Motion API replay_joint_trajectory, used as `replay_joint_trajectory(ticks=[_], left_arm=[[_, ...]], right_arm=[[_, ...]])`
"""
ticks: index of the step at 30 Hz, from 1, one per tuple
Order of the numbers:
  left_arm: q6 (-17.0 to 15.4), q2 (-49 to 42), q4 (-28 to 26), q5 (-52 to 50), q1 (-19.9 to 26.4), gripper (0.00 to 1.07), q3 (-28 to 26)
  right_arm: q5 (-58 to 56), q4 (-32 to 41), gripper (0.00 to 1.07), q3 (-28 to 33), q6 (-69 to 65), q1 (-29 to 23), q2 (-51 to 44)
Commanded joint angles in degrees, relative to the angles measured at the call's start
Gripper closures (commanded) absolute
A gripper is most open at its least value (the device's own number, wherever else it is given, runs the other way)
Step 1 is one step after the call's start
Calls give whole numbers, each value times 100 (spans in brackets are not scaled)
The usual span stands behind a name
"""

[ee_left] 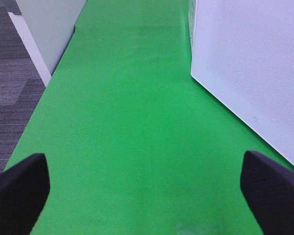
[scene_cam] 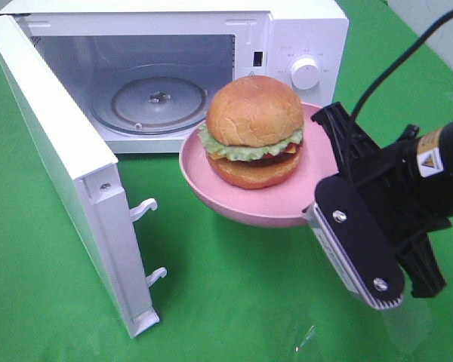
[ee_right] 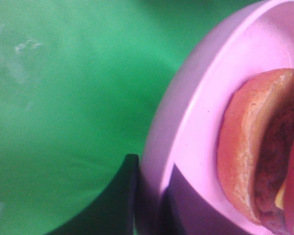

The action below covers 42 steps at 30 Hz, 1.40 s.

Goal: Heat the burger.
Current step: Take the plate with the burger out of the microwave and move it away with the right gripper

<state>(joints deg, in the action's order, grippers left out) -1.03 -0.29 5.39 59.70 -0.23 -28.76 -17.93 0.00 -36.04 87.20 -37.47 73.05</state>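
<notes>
We see the right gripper (ee_right: 149, 196) clamped on the pink plate (scene_cam: 211, 181), burger (scene_cam: 254, 130) aboard, lifted before the microwave (scene_cam: 302, 30); door (scene_cam: 60, 173) open. Loading, closing, heating remain. Left gripper (ee_left: 144, 186) spread, seemingly idle.

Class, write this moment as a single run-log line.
right gripper: shut on plate | burger: on plate, held before open microwave | left gripper: open, idle

Overall light: bright, even, from overhead.
Bun gloss: soft highlights sat on the burger (scene_cam: 254, 121).
Shadows: faint under the pink plate (scene_cam: 211, 185).
Right wrist view: close, blurred, colours oversaturated.
Left wrist view: fingertips (ee_left: 17, 188) dark, soft-edged.
</notes>
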Motion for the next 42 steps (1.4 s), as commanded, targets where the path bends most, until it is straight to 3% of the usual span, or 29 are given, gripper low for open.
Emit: replay_joint_trajectory(ticks=[1,9,11,19,24,33,42], left_arm=[[0,-103,23,-17,6,9,6],[0,-103,23,-17,6,9,6],[0,-103,23,-17,6,9,6],[0,-103,23,-17,6,9,6],[0,-103,23,-17,6,9,6],[0,-103,23,-17,6,9,6],[0,-103,23,-17,6,9,6]], right_arm=[[120,-109,107,126,-189,0,-367],[-435,-321,107,487,-699,0,-1478],[-728,-670,107,561,-1123,0,-1982],[-1306,-1335,107,567,-2131,0,-2567],[-1662,-1776,107,567,-2922,0,-2670],[-2361,-3083,107,567,-5535,0,-2670],[-2813,-3564,106,567,-6469,0,-2670]])
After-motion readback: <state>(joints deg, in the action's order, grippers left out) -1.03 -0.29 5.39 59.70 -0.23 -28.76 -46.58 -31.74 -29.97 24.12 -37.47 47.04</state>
